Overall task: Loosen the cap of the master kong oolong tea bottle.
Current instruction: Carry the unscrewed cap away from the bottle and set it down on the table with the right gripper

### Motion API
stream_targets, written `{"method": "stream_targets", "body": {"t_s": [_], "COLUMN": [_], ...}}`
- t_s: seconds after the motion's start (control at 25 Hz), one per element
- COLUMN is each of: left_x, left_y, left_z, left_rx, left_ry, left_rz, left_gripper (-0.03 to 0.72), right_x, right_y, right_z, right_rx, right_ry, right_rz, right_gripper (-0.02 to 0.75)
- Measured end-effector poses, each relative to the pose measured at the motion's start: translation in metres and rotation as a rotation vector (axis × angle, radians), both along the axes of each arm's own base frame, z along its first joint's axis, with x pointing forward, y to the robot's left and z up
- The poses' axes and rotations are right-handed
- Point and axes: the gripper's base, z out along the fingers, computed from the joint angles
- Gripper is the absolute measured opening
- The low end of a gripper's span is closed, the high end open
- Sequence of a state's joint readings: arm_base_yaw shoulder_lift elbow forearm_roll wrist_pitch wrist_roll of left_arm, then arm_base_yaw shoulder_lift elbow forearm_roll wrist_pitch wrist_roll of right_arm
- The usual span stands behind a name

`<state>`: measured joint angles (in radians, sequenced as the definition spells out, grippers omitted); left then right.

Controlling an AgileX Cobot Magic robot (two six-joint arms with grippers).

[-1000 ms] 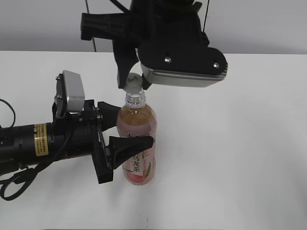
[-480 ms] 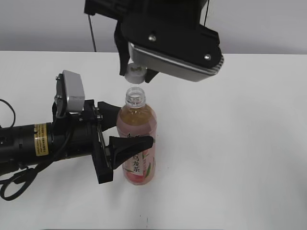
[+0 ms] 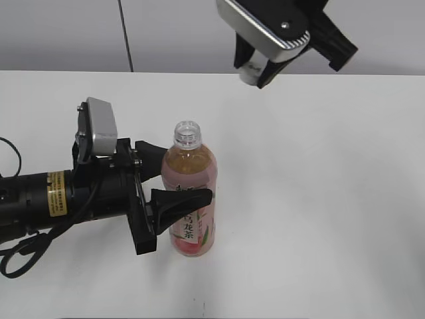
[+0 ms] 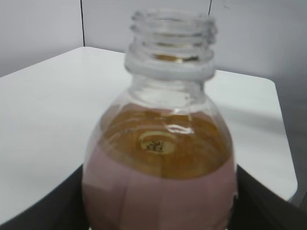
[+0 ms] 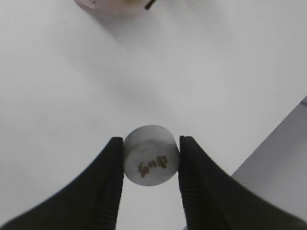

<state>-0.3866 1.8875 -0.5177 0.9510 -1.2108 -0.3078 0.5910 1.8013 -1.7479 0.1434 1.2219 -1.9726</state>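
Cap (image 5: 150, 162) sits pinched in the right hand (image 3: 254, 68), raised near the surface's (image 3: 319, 199) far edge; left hand (image 3: 174, 181) grips the open bottle (image 3: 189, 193), apparently mid-surface.

I can see black Chinese characters running down a white strip on the pink label of the bottle (image 3: 190, 199), partly covered by a black finger; they are too small for me to read with certainty. The cap (image 5: 151, 156) carries small dark print on top, blurred. A yellow sticker (image 3: 56, 193) on the left arm bears tiny illegible print.
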Motion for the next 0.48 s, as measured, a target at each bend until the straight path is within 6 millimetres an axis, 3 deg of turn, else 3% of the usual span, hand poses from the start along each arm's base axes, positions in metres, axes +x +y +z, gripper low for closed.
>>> {"method": "stream_targets", "body": {"t_s": [0.24, 0.48], "left_x": [0.0, 0.001], "left_y": [0.0, 0.0], "left_z": [0.0, 0.0], "left_rx": [0.0, -0.002], "left_ry": [0.0, 0.001], "left_rz": [0.001, 0.007], "left_gripper": [0.461, 0.461], "right_x": [0.021, 0.026], "right_y": [-0.037, -0.059], "right_z": [-0.009, -0.034], "right_rx": [0.072, 0.085], "right_ry": [0.127, 0.278], "right_rz": [-0.381, -0.691], "right_gripper": [0.271, 0.271]}}
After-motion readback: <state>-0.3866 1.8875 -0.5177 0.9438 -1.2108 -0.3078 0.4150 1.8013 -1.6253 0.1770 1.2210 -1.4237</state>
